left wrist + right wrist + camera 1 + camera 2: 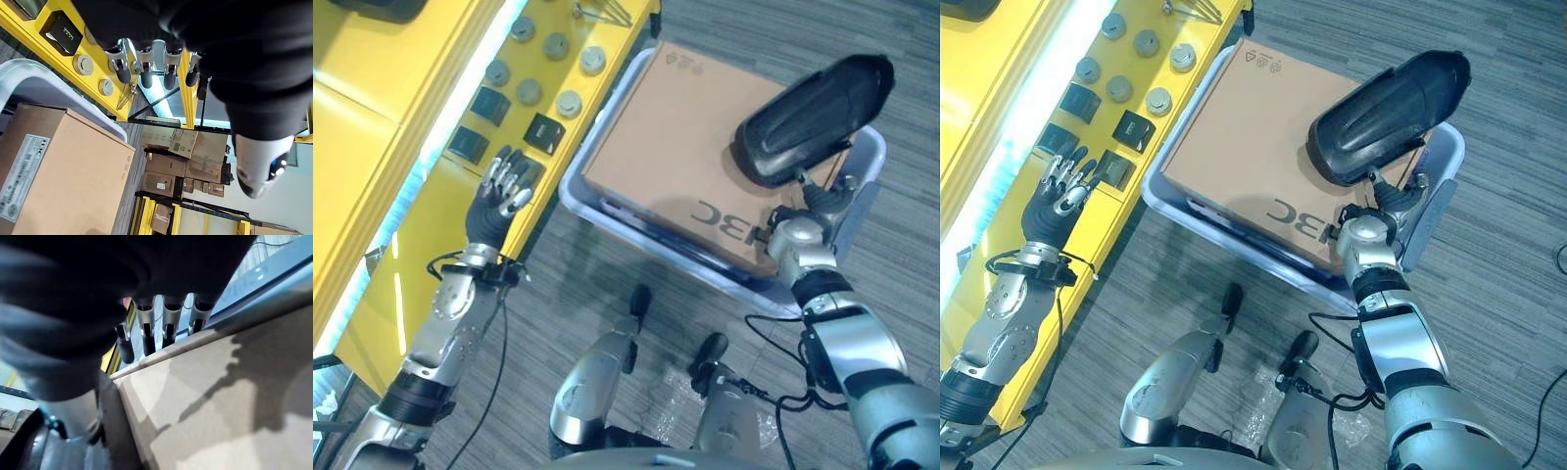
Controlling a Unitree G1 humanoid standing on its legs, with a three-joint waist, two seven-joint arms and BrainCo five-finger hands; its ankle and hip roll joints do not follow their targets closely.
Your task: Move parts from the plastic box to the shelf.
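Note:
A pale plastic box point(570, 194) stands on the carpet beside the yellow shelf point(372, 147), and a large brown cardboard box point(685, 137) fills it. On the shelf lie several round grey parts point(569, 103) and black square parts point(544, 132). My left hand point(504, 191) is over the shelf's front edge next to a black part, its fingers point(145, 68) straight and holding nothing. Over the right side of the cardboard box point(220, 396) is my right hand point(813, 113), under its dark cover. Its fingers point(168, 323) are straight and empty near the box's far edge.
A thin metal piece point(602, 12) lies at the far end of the shelf. Stacked cartons point(181, 161) stand on racks in the distance. Grey carpet point(891, 255) surrounds the plastic box.

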